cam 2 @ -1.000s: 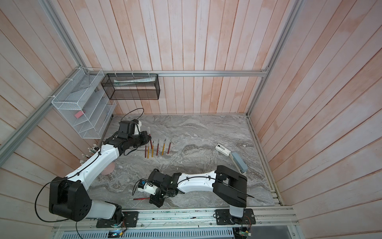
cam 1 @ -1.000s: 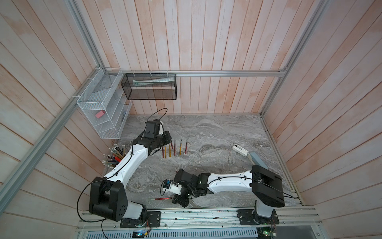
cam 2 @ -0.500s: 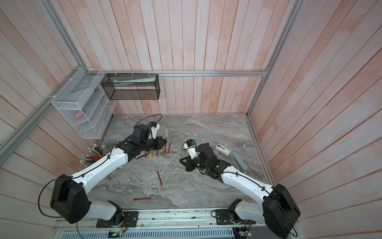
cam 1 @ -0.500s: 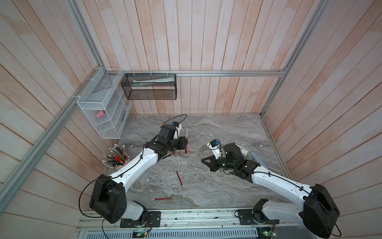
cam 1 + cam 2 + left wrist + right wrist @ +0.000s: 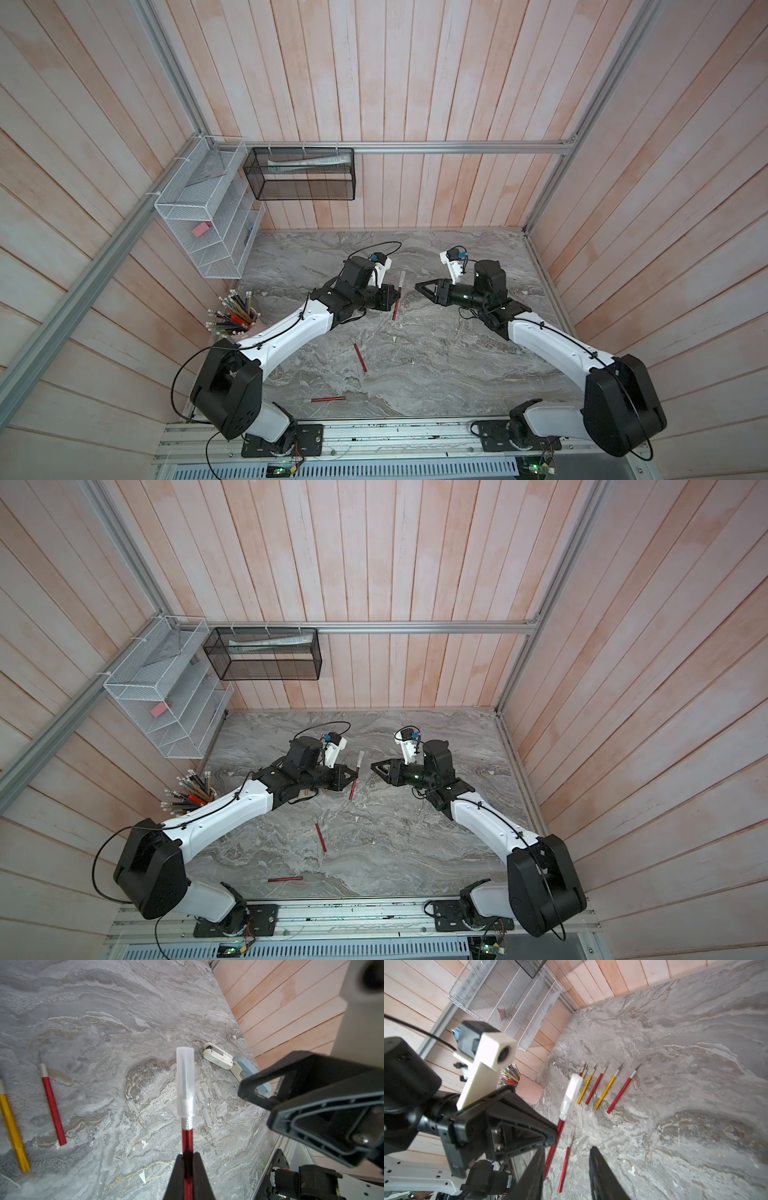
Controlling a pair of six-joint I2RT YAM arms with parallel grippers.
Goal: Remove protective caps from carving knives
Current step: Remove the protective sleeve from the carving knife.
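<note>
My left gripper [image 5: 188, 1154] is shut on the red handle of a carving knife [image 5: 187, 1140], held above the table near its middle [image 5: 397, 297]. A whitish protective cap [image 5: 185, 1082] covers its blade end [image 5: 571, 1093]. My right gripper [image 5: 417, 285] points at that cap from the right, a short gap away. Its jaws stand open with nothing between them [image 5: 568, 1149]. Several bare-bladed red and yellow carving knives [image 5: 607, 1088] lie in a row on the table. Two more red ones lie nearer the front [image 5: 360, 357] [image 5: 328, 399]. Several loose caps [image 5: 204, 1093] lie on the table.
A pink cup of pencils [image 5: 237, 318] stands at the table's left edge. A white wire rack [image 5: 208, 224] and a black mesh basket [image 5: 299, 174] hang on the walls. A white-and-blue tool [image 5: 220, 1057] lies near the right wall.
My right arm swung from the table's front up to the right of centre and its jaws opened. My left gripper moved right from the knife row, carrying the capped red knife.
</note>
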